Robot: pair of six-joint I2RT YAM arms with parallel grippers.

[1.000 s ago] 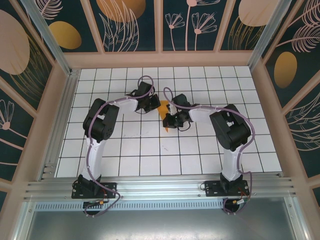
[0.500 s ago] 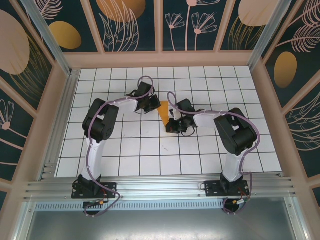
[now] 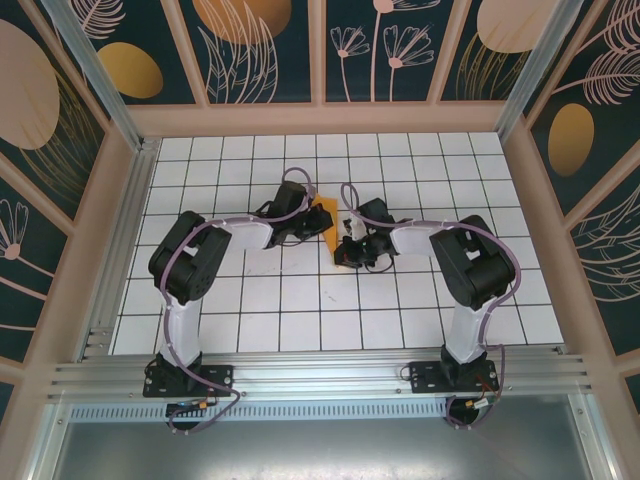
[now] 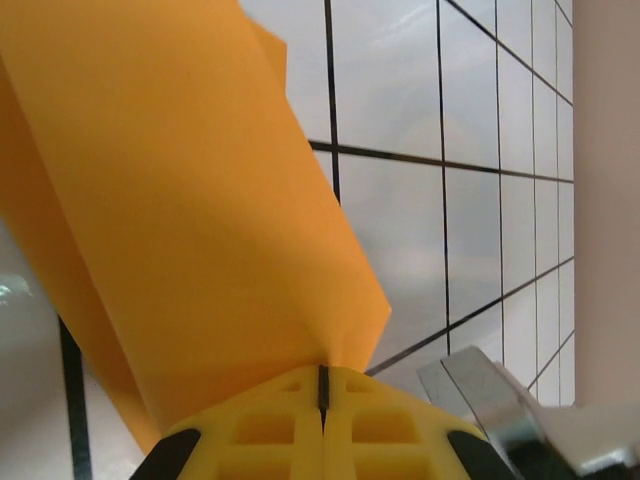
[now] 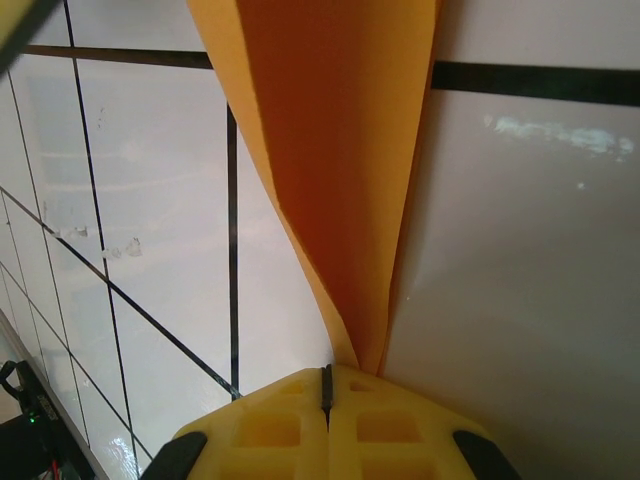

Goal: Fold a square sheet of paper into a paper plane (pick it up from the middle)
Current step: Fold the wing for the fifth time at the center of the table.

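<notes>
The square sheet of paper point(image 3: 325, 213) is already folded into a narrow, pointed shape, centre frame. Your left fingers point(image 4: 265, 428) and right fingers point(image 5: 270, 428) are both clamping it.

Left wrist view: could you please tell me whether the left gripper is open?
No, the left gripper is closed tight on the orange paper, with no gap showing between its tips.

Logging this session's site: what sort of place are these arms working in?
Probably a robot test cell: a white grid table walled by leaf-print panels, an aluminium rail along the near edge, and orange paper being handled.
</notes>
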